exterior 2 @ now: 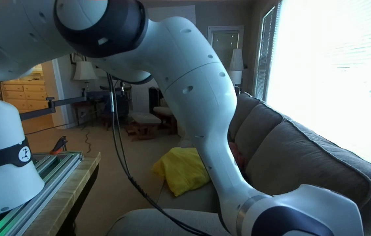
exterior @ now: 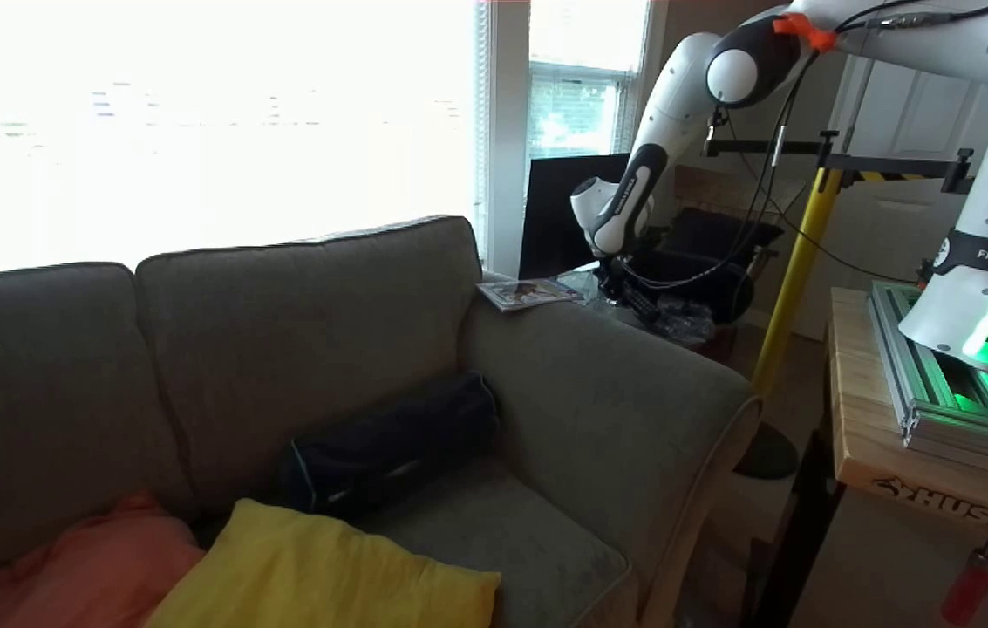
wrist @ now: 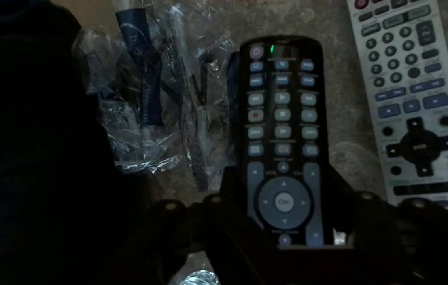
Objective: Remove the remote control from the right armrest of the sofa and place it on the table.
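- The black remote (wrist: 283, 118) sits between the fingers of the gripper (wrist: 283, 186), buttons facing the wrist camera, a small green spot near its top end
- The gripper is closed on the black remote, one dark finger along each long edge, around the end with the OK button
- In an exterior view the black remote slants down from the gripper, just past the outer side of the armrest (exterior: 607, 358)
- Beneath it in the wrist view is a mottled surface (wrist: 346, 103); I cannot tell whether the two touch
- A silver remote (wrist: 413, 99) lies on the surface, near the black remote and to its right in the wrist view
- Crumpled clear plastic (wrist: 129, 138) lies to the left there, and farther left a big dark shape (wrist: 30, 158) is too dim to name
- Magazines (exterior: 533, 293) lie flat at the back end of the armrest; what bears them is unclear
- On the sofa (exterior: 310, 331) are a dark bolster (exterior: 398, 445) in the corner, a yellow pillow (exterior: 328, 567) and a red pillow (exterior: 84, 558)
- The arm (exterior: 677, 96) reaches out from a wooden workbench (exterior: 851, 392), in both exterior views
- A bright window (exterior: 197, 131) stands behind the sofa
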Robot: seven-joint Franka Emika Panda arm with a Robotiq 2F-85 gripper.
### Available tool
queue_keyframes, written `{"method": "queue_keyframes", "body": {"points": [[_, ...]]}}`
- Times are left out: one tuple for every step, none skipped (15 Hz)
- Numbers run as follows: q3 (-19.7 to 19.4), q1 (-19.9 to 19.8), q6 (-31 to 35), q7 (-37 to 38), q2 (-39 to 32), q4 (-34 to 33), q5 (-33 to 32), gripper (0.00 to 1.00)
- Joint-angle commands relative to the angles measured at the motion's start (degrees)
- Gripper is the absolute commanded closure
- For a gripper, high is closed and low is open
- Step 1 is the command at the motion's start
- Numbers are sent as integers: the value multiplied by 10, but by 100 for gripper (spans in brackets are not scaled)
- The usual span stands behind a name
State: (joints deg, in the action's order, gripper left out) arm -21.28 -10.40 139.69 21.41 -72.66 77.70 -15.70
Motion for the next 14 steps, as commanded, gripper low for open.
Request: {"method": "queue_keyframes", "body": {"points": [[15,-25,26,-96,-22,-12,4,72],[20,-33,22,-121,-27,-17,6,72],[25,-41,17,-143,-30,-19,9,72],[31,-49,15,-163,-34,-21,11,72],[36,-57,12,-181,-38,-23,13,72],[41,-66,7,-200,-42,-27,15,72],[46,-74,-1,-215,-51,-37,17,72],[52,-82,-9,-231,-57,-46,20,72],[55,-87,-20,-240,-63,-57,23,72],[57,-91,-28,-247,-70,-66,24,72],[61,-96,-39,-254,-76,-78,27,72],[64,-98,-51,-257,-83,-91,29,72],[65,-99,-63,-257,-90,-104,30,72],[68,-101,-79,-258,-98,-121,34,72]]}}
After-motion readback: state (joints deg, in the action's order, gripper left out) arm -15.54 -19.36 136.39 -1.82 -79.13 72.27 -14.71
